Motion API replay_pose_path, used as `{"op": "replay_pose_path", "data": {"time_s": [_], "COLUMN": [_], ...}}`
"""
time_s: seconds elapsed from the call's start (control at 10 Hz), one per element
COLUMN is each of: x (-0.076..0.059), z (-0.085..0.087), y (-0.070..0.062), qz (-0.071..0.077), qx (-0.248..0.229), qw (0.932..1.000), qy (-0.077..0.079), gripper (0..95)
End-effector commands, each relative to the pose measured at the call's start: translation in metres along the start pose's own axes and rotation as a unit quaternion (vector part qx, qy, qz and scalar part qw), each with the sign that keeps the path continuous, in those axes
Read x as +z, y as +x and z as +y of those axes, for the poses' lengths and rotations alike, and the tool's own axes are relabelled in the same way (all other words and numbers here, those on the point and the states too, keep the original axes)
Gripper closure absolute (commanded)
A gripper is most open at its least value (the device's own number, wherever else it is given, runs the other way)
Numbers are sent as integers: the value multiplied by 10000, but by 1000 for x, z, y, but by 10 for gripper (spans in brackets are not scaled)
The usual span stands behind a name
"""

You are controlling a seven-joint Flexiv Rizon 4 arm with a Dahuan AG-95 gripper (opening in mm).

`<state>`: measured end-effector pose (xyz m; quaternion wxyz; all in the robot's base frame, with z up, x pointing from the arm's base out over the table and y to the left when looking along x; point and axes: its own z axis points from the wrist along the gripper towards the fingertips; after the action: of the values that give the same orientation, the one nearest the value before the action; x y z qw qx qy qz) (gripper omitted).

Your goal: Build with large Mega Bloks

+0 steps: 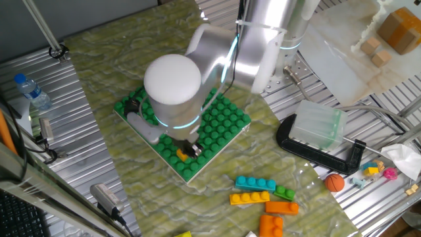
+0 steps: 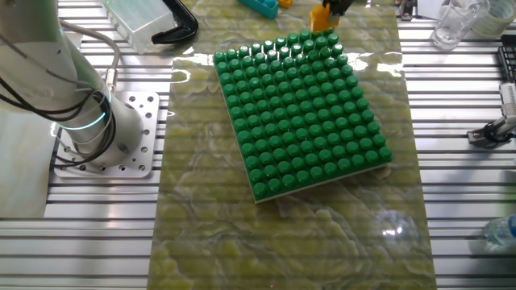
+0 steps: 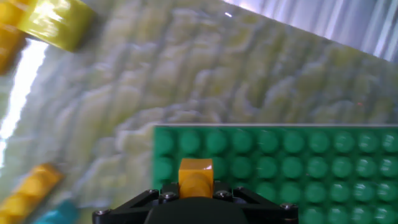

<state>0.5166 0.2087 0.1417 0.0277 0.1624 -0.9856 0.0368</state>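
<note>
My gripper (image 1: 187, 150) is shut on a small orange brick (image 1: 182, 155) and holds it over the near corner of the green baseplate (image 1: 227, 122). In the hand view the brick (image 3: 196, 176) sticks out between the jaws, above the plate's corner studs (image 3: 298, 162). The other fixed view shows the brick (image 2: 321, 18) at the plate's far edge (image 2: 306, 113). It does not touch the studs. Loose bricks lie on the mat: cyan (image 1: 256, 184), yellow (image 1: 250, 197), green (image 1: 285, 193) and two orange (image 1: 281, 207).
An orange ball (image 1: 335, 182) lies right of the loose bricks. A black clamp (image 1: 316, 148) and a clear plastic box (image 1: 319, 125) stand at the right. A water bottle (image 1: 33, 92) lies at the left. A yellow brick (image 3: 56, 22) shows in the hand view.
</note>
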Motion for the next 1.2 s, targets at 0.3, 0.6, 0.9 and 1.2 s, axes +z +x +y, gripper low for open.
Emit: {"op": "replay_pose_path", "data": {"time_s": [0.3, 0.6, 0.9, 1.2], "x": [3, 21, 28, 34], "z": [-37, -48, -49, -44], "y": [13, 10, 8, 4], "qz": [-67, -131, -148, -201], "qx": [-128, 33, 8, -20], "qw": [9999, 9999, 9999, 9997], "qy": [-8, -57, -71, -141], "gripper": [950, 950, 950, 950]}}
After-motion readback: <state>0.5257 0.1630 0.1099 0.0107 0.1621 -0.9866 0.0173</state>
